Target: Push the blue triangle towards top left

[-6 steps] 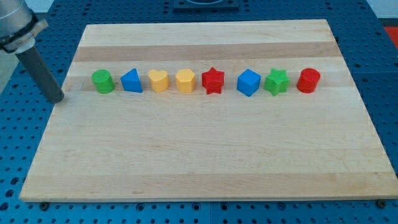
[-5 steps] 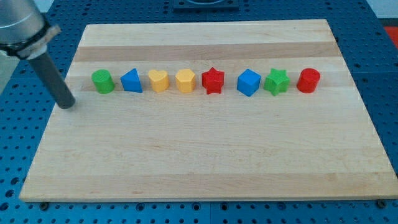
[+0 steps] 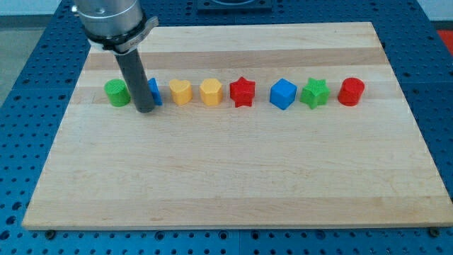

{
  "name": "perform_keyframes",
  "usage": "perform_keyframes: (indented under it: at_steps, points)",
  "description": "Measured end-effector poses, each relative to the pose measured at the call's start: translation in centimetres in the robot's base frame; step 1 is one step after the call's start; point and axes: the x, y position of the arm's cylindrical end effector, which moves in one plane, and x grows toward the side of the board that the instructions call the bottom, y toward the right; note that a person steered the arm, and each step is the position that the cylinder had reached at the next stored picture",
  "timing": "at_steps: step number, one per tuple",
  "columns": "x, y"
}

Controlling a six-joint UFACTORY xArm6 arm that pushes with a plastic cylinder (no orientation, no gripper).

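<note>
- Nearest us, my tip [image 3: 145, 110] stands on the wooden board [image 3: 226, 184], with no jaws.
- It covers most of the blue triangle [image 3: 153, 92], between the green cylinder [image 3: 117, 93] and yellow heart [image 3: 180, 92].

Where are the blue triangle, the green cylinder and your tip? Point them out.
blue triangle [image 3: 155, 93]: camera view, its right edge, showing beside the rod.
green cylinder [image 3: 116, 93]: camera view, its front face.
my tip [image 3: 145, 110]: camera view, the rod's very end.
</note>
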Motion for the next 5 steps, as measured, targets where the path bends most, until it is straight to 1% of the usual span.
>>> perform_keyframes:
  at_steps: [2,5]
  points:
    - [-3.7,2.2]
    - [-10.0,2.3]
